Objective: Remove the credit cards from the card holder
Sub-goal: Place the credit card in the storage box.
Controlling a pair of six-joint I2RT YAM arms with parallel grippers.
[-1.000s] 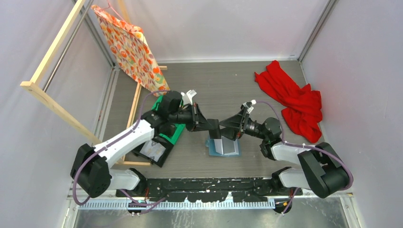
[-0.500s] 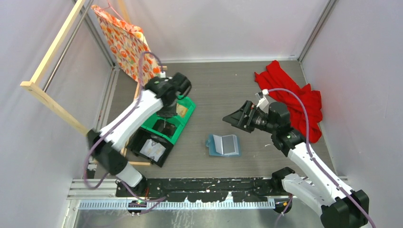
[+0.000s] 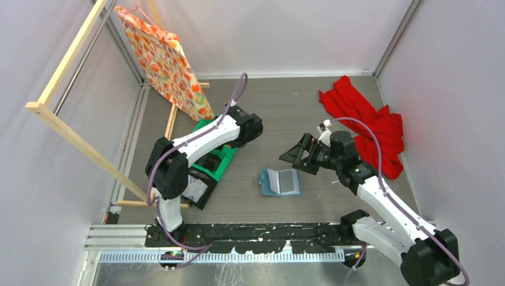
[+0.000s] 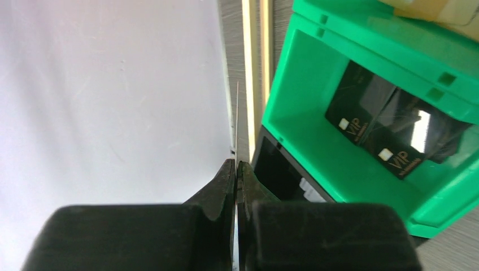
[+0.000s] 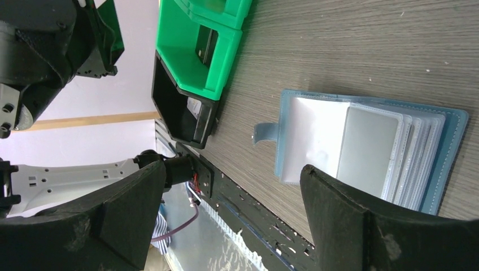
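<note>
**Card removal under way:** The holder (image 3: pixel 280 182) lies open on the table (image 3: pixel 280 113) between the two arms. Its tab (image 5: pixel 262 132) points toward the bins, and its clear sleeves look empty. The right claw (image 5: pixel 233 175) hangs above it with jaws spread wide, gripping nothing and clear of the holder.

Across the table, the left claw (image 4: pixel 236 169) is pinched tight on a thin card (image 4: pixel 237 113), seen edge-on as a pale line rising from the fingertips. It hovers near the green bin (image 4: pixel 299 113), where two dark cards (image 4: pixel 361 113) marked "VIP" lie overlapping inside. A black bin (image 3: pixel 190 187) sits against the green one on its near side.

A red cloth (image 3: pixel 363 122) is heaped at the far right. A patterned cloth hangs from a wooden frame (image 3: pixel 65 125) at the left.
</note>
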